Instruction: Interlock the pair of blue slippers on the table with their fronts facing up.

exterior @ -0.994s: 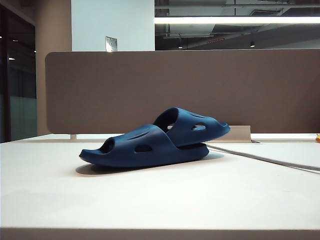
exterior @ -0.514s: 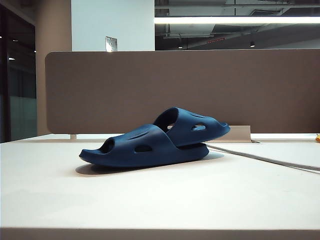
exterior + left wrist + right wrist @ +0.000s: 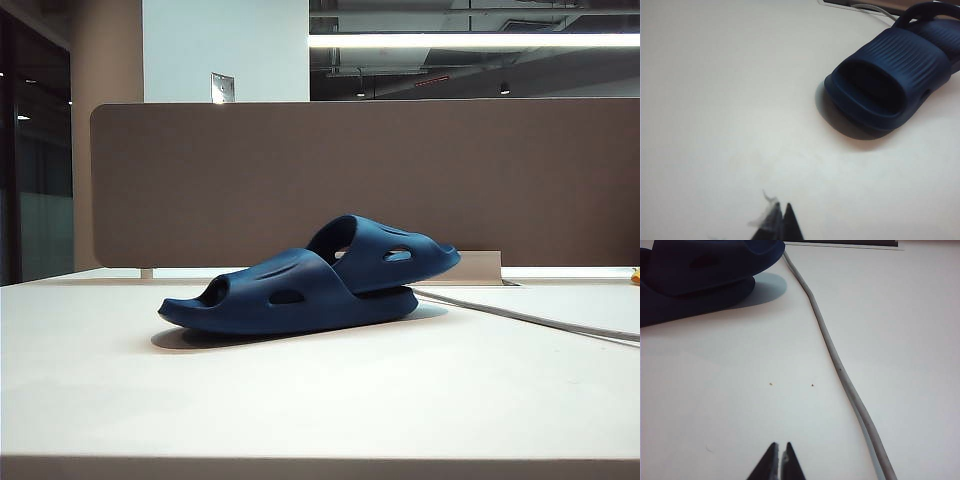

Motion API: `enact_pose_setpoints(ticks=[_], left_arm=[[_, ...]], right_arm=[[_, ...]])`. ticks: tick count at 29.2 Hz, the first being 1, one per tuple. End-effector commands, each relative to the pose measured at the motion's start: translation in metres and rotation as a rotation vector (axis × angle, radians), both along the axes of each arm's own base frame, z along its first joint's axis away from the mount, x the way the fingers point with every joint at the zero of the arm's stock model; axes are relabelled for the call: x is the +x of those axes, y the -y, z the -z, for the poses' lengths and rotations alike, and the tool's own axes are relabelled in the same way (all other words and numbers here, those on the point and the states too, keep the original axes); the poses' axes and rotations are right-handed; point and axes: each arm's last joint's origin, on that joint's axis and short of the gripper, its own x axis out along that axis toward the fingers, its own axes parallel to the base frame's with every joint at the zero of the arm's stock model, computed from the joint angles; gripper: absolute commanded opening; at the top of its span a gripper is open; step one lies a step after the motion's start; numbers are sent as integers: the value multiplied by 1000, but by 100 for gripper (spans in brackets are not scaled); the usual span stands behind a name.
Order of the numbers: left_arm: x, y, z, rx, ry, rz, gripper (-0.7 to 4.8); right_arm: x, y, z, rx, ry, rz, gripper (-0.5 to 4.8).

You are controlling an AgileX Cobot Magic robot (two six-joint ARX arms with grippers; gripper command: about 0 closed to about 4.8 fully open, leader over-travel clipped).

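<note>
- You see the pair of blue slippers (image 3: 300, 285) in dark navy, straps ribbed.
- Your table (image 3: 300, 400) is plain off-white.
- The divider panel (image 3: 400, 180) behind is brown-grey.
- A pale grey cable (image 3: 840, 365) runs at right.
- Your left gripper (image 3: 781, 225) and right gripper (image 3: 781, 462) show black fingertips.
</note>
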Motion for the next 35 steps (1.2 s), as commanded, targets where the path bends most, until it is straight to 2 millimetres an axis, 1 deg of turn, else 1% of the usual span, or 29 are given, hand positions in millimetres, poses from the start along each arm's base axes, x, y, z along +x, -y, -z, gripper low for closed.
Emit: enact_pose_setpoints(ticks=[1, 8, 17, 29, 35], left_arm=[[0, 0, -1, 7, 11, 0, -5], [0, 0, -1, 7, 11, 0, -5], [0, 0, -1, 7, 11, 0, -5], [0, 0, -1, 7, 11, 0, -5], [0, 0, -1, 7, 12, 0, -5]], right_arm=[[0, 0, -1, 5, 13, 2, 22], [0, 0, -1, 6, 16, 7, 22], [2, 9, -2, 6, 20, 92, 22], [-2, 13, -10, 16, 125, 128, 22], [-2, 13, -11, 17, 131, 127, 22]])
